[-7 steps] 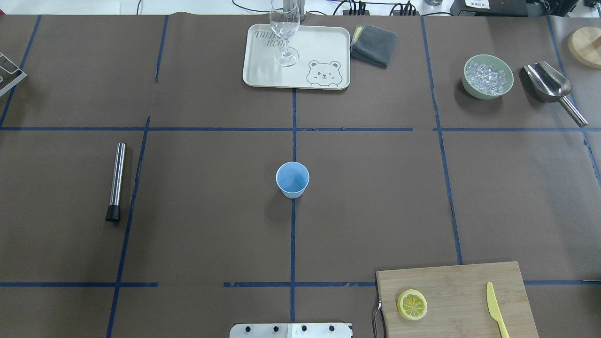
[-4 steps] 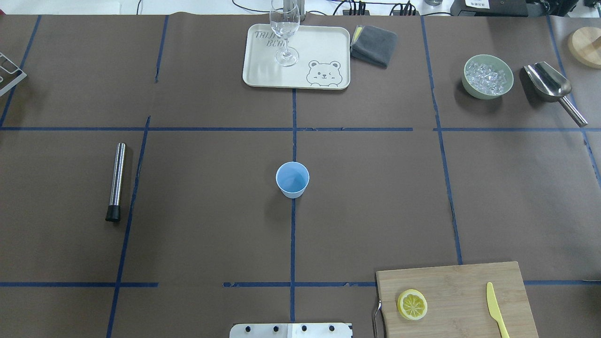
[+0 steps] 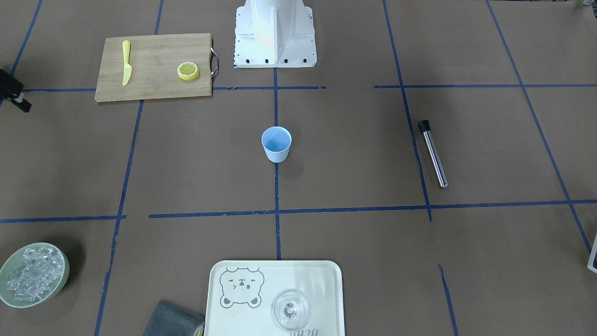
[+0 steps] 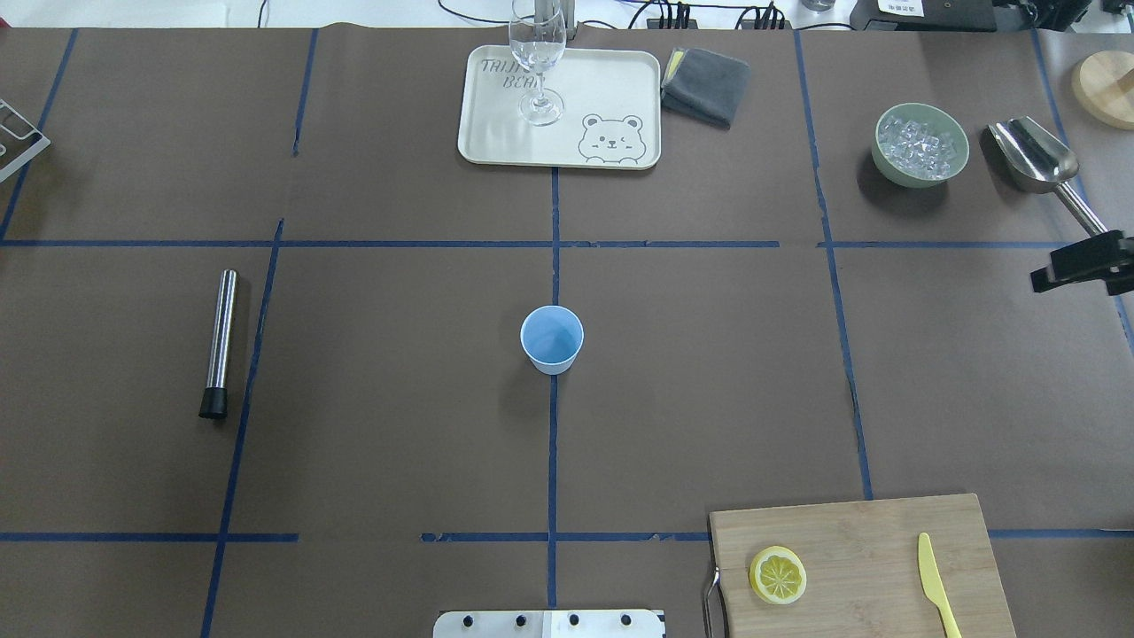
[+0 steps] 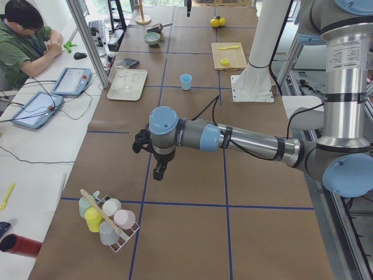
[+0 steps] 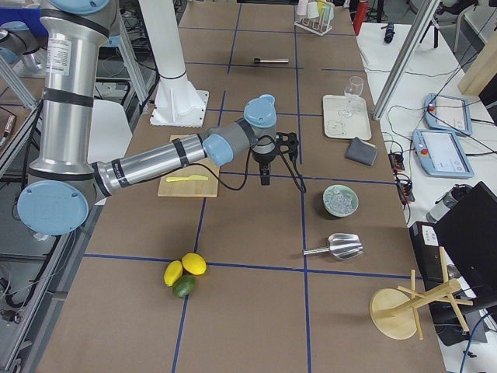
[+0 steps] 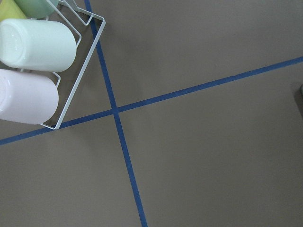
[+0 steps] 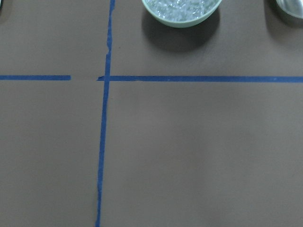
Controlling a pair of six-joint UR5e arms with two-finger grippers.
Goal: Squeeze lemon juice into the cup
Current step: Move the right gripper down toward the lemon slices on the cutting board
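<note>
The lemon [image 4: 778,575] is a thin yellow slice lying flat on the wooden cutting board [image 4: 868,549] at the near right of the table. The light-blue cup [image 4: 552,338] stands upright and alone at the table's centre, on the blue tape line. My right gripper [image 4: 1050,275] juts in at the right edge of the overhead view, far from both; whether it is open or shut I cannot tell. My left gripper [image 5: 158,169] hangs over bare table near the cup rack [image 5: 108,219], and I cannot tell its state. Neither wrist view shows any fingers.
A yellow toy knife [image 4: 935,580] lies on the board beside the slice. At the back are a cream tray [image 4: 611,89] with a clear glass [image 4: 537,62], a grey cloth [image 4: 706,84], a bowl of ice [image 4: 920,144] and a metal scoop [image 4: 1041,164]. A steel muddler [image 4: 219,344] lies left.
The right gripper has come into the overhead view at its right edge, below the scoop's handle. The cup, lemon slice and other objects have not moved.
</note>
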